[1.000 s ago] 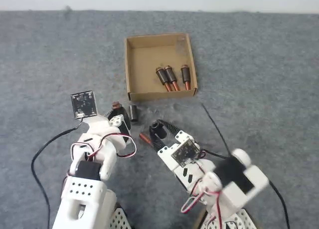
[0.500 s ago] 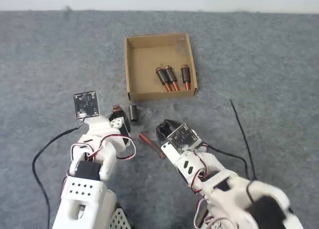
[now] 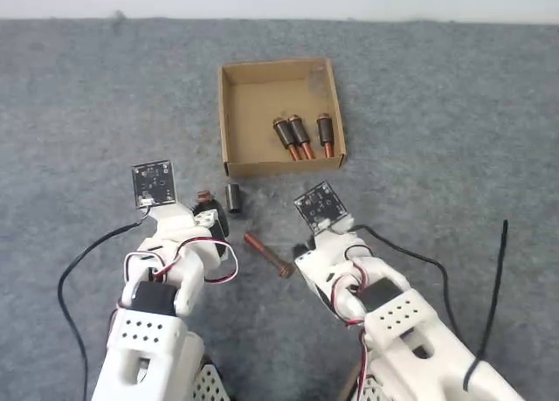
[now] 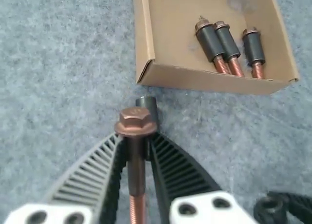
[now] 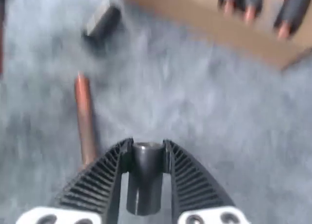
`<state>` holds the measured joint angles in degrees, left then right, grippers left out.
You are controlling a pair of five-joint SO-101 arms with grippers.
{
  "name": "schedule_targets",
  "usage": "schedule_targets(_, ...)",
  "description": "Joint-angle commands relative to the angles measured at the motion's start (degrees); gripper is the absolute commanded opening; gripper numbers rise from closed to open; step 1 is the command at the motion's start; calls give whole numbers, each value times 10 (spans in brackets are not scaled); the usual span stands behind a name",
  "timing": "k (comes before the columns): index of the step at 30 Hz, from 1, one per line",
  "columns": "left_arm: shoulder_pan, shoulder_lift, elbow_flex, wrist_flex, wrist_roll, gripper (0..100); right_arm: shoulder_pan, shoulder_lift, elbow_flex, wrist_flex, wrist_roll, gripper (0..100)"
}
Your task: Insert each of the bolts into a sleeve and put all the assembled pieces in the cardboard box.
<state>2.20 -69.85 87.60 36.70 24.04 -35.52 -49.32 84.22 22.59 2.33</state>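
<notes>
Left gripper (image 4: 137,151) was clamped tight on a held bolt (image 4: 136,129), hex head toward the cardboard box (image 3: 262,91). Right gripper (image 5: 146,153) was closed on a held sleeve (image 5: 145,177). High view: loose bolt (image 3: 267,253) at frame centre, loose sleeve (image 3: 233,197) just below the box, three assembled pieces (image 3: 300,134) inside the box, upper centre.

The bolt (image 4: 137,129) is copper-toned metal with a dull sheen; the sleeve (image 5: 145,177) is dark and matt. The cardboard box (image 3: 262,100) is plain matt brown, on rough grey felt-like cloth (image 3: 454,139).
</notes>
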Motion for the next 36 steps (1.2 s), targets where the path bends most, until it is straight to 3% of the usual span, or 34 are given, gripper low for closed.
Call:
schedule_targets(1,-3,-12,-40,2,-17,12,23,-25,-51,46,-12,6)
schedule_targets(7,-3,9,-48,3,-17,12,49,-24,-77,80,-24,6)
schedule_targets(14,-3,185,-126,0,-18,12,68,-5,-101,91,-24,6)
schedule_targets(27,-4,253,-157,-1,-49,12,135,281,-284,126,-47,12)
schedule_targets(33,-4,254,-157,-1,-49,12,143,285,-337,238,30,128)
schedule_targets(36,-4,257,-157,-1,-49,12,158,284,-341,247,30,147)
